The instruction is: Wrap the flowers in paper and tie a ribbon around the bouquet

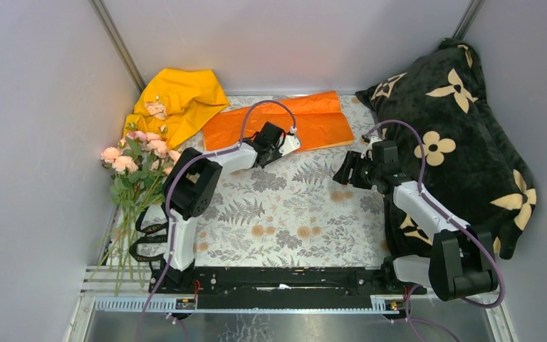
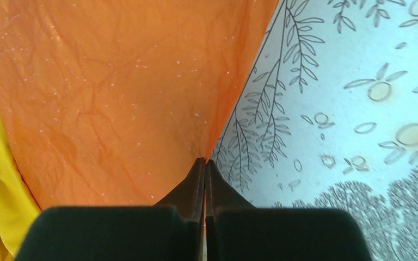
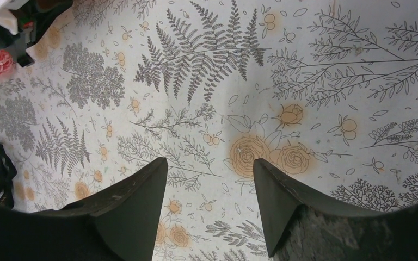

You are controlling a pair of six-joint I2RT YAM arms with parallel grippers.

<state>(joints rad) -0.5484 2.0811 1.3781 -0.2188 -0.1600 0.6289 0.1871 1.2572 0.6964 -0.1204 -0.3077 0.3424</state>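
Left wrist view first: the left fingers point(image 2: 196, 182) are pressed flat together, tip to tip, pinching the near edge of the paper point(image 2: 114, 98) partway along its length. On the other side the right fingers point(image 3: 141, 196) stand well apart, gripping nothing, hanging above printed cloth.

Out from there, the surface point(image 1: 292, 214) wears a pale tablecloth covered in grey ferns, twigs and small tan-orange blooms. Plain grey walls box it in on three sides. A yellow cloth point(image 1: 178, 100) is heaped in the far left corner, touching the paper. A black pillow point(image 1: 463, 128) with cream flower shapes fills the right side.

Now the paper itself: bright orange, thin, creased all over and flecked with pale specks, lying along the far edge of the surface. The flowers point(image 1: 139, 153), pale pink roses on long green stems, lie at the left edge. The ribbon point(image 1: 146, 239) loops black just beside the stems.
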